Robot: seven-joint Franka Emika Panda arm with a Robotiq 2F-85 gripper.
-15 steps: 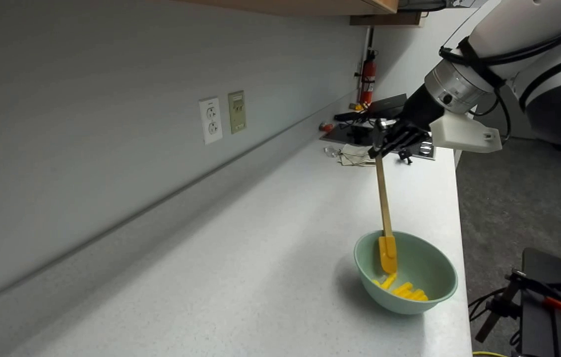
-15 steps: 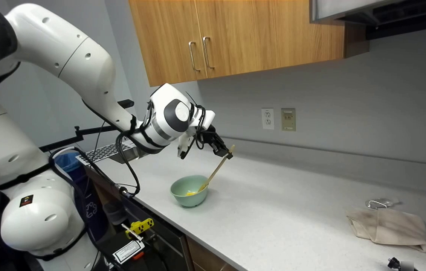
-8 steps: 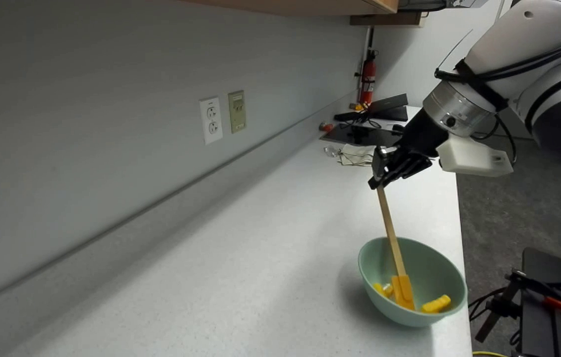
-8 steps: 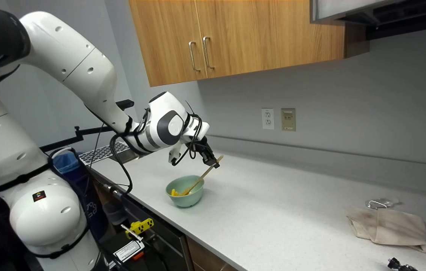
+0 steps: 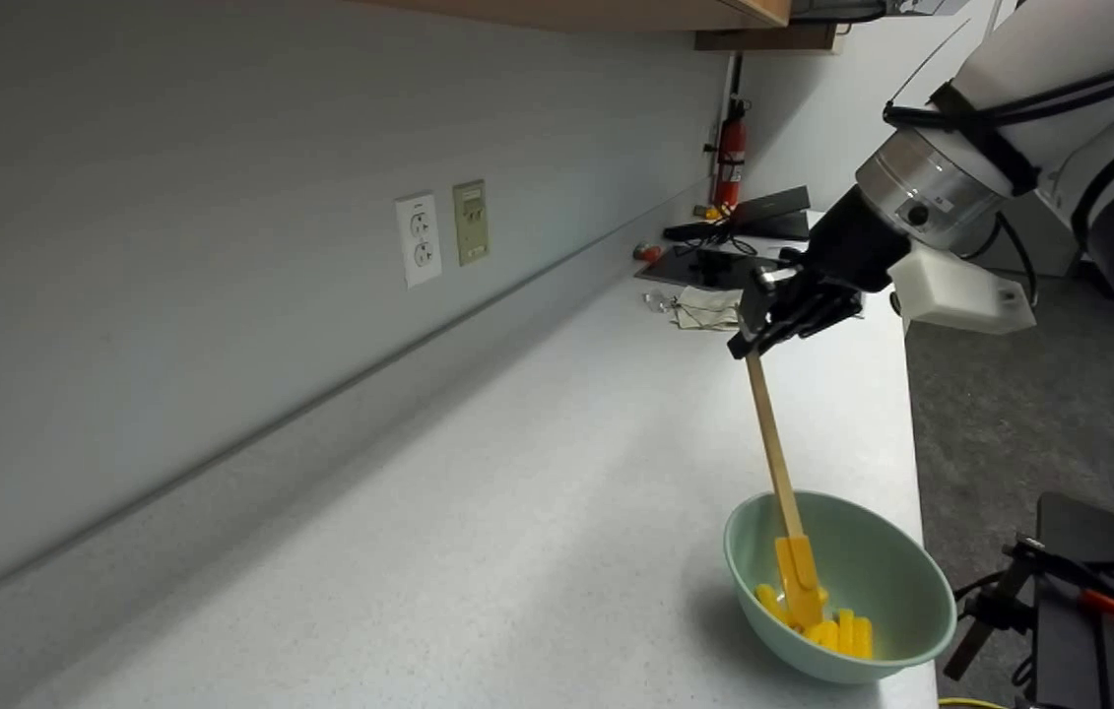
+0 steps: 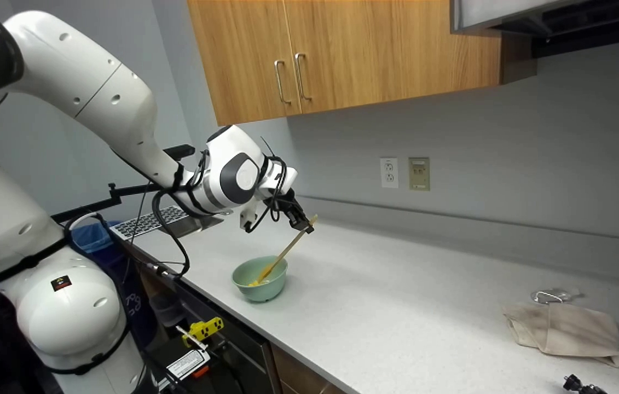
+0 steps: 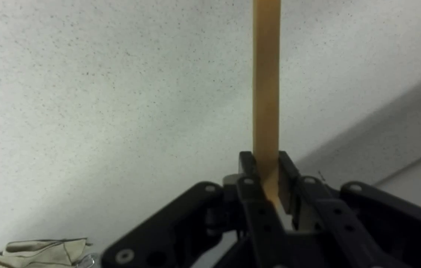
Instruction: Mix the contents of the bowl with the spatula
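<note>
- Pale green bowl [image 5: 862, 571]: upright, with the white speckled countertop [image 5: 478, 551] beneath it and the countertop's front edge close beside it.
- Yellow pieces [image 5: 845, 630]: chunky, inside the bowl, lying low down; some stand partly behind the spatula blade in an exterior view.
- Wooden-handled spatula [image 5: 781, 483]: its orange-yellow blade is in the bowl among the pieces; the handle leans, rising well past the bowl's rim. Whether it touches that rim, I cannot tell.
- Robotiq gripper [image 7: 267, 160]: grasping the spatula's handle between both jaws, above the bowl and off to one side; a short end of handle pokes out beyond them.
- Folded beige cloth [image 6: 563, 331]: on the countertop, well apart from the bowl.
- Duplex power outlet [image 6: 389, 172]: higher than the bowl, on the grey wall [image 6: 479, 153].
</note>
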